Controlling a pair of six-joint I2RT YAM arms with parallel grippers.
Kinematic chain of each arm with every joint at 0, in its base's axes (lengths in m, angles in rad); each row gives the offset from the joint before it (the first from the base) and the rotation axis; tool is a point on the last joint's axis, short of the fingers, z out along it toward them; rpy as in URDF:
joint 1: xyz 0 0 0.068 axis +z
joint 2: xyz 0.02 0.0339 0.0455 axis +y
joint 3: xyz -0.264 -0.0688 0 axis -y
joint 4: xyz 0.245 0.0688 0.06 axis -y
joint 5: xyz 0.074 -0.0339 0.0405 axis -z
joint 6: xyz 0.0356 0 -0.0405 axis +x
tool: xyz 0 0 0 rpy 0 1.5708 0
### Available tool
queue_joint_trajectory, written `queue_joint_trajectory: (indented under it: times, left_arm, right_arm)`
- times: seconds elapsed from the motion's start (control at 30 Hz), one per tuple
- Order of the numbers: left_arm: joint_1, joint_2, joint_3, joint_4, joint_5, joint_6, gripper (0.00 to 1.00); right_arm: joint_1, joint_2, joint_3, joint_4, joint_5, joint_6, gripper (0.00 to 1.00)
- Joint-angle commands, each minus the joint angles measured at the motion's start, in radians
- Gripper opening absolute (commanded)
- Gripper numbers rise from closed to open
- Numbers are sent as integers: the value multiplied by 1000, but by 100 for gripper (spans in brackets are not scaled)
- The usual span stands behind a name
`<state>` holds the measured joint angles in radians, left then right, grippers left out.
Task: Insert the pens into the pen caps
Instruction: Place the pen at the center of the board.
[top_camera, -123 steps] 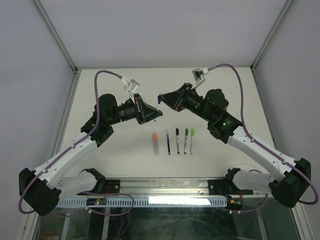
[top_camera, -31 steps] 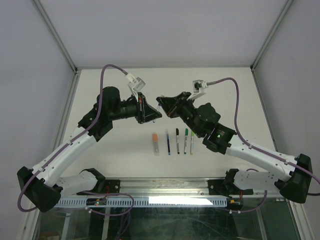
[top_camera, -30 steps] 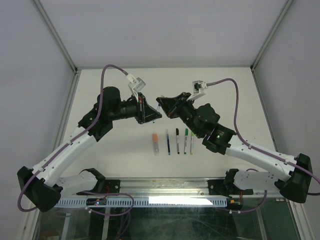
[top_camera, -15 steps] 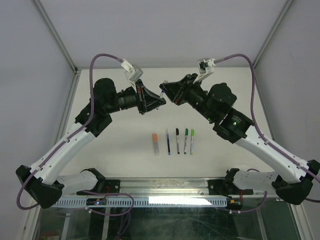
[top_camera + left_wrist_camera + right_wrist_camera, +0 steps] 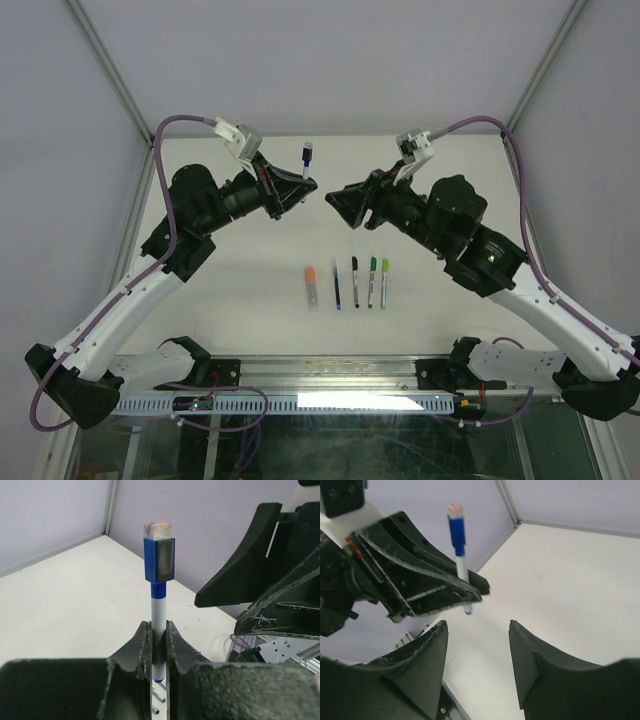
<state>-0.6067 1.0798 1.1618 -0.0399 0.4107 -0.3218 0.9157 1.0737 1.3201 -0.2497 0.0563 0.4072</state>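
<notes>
And there's the left hand [image 5: 158,626] pinching the blue-capped pen [image 5: 158,565] upright, while the right hand [image 5: 477,630] holds nothing.
Its jaws clamp the white barrel high above the surface [image 5: 250,290]; opposite, the other's jaws stand apart. Five capped pens [image 5: 354,282] lie in a row, print unreadable.

The left arm [image 5: 130,300] rises from its base and leans inward, and the left end effector [image 5: 158,632] is pinched tight on an upright pen [image 5: 159,602]. The right arm [image 5: 560,315] mirrors it from the other side. The right end effector [image 5: 477,630] faces the left one across a gap, its fingers [image 5: 420,665] spread apart and holding nothing.
</notes>
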Motion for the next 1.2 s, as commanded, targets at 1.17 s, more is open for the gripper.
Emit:
queue_joint_trajectory:
  times: [1.17]
  left_arm:
    - [-230, 341, -411, -471, -679, -665, 10]
  right_arm:
    - [-5, -108, -472, -288, 323, 245, 76]
